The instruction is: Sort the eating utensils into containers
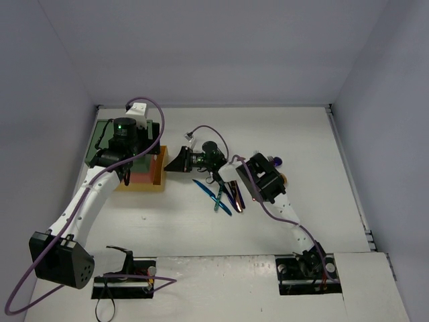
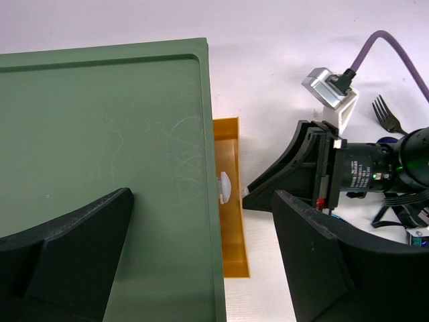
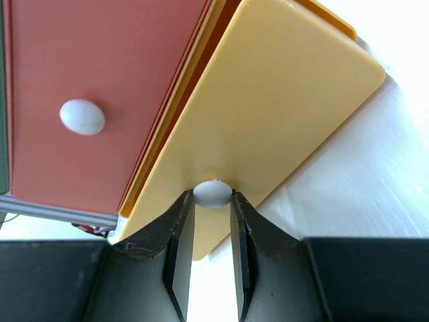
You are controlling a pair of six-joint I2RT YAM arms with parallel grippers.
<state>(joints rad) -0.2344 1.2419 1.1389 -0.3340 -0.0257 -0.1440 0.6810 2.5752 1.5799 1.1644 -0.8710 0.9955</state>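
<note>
The containers are one stacked unit with a green top (image 2: 100, 147) (image 1: 106, 137). Below the top sit an orange-red drawer (image 3: 100, 67) and a yellow drawer (image 3: 281, 100) (image 2: 231, 228) that juts out a little. My right gripper (image 3: 213, 201) (image 1: 173, 163) is shut on the yellow drawer's white knob (image 3: 213, 193). My left gripper (image 2: 201, 268) hangs open above the green top's right edge, holding nothing. The eating utensils lie in a loose pile right of the unit: blue ones (image 1: 216, 194), purple and copper ones (image 1: 234, 194), and a dark fork (image 2: 387, 114).
The orange-red drawer's white knob (image 3: 82, 116) is above my right fingers. The right arm's wrist camera (image 2: 375, 171) and its purple cable (image 2: 375, 47) cross the space between the unit and the pile. Walls enclose the white table (image 1: 301, 147).
</note>
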